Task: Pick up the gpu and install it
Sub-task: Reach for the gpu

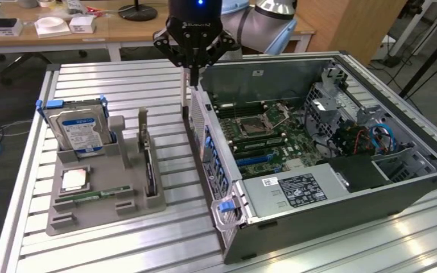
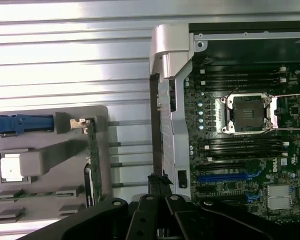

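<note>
Gpu (image 1: 151, 170) (image 2: 93, 160) on edge in gray tray (image 1: 104, 211) slot, at tray's 3 o'clock side in exterior view, nearest computer case (image 1: 400, 196). My gripper (image 1: 193, 79) (image 2: 160, 179) closed, holding nothing, above case's rear wall, at gpu's 1 o'clock, well apart. Hard drive (image 1: 78, 128) upright at tray's 11 o'clock.
</note>
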`<move>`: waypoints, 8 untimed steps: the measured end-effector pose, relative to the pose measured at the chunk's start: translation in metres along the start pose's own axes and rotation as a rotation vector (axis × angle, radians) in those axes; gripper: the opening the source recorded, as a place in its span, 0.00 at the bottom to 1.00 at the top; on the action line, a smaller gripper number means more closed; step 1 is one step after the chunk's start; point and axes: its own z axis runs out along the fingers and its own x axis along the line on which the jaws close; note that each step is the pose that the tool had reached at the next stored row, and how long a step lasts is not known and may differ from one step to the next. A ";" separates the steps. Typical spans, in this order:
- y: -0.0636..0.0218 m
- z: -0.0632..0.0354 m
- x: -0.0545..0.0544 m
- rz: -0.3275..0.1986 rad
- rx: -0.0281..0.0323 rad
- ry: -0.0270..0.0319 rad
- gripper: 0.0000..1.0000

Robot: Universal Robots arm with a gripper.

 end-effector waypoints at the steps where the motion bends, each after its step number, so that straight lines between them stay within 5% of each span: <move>1: -0.0001 -0.0001 0.002 0.000 0.0000 0.0001 0.11; 8: -0.0011 -0.0004 0.014 0.000 0.0000 0.0000 0.11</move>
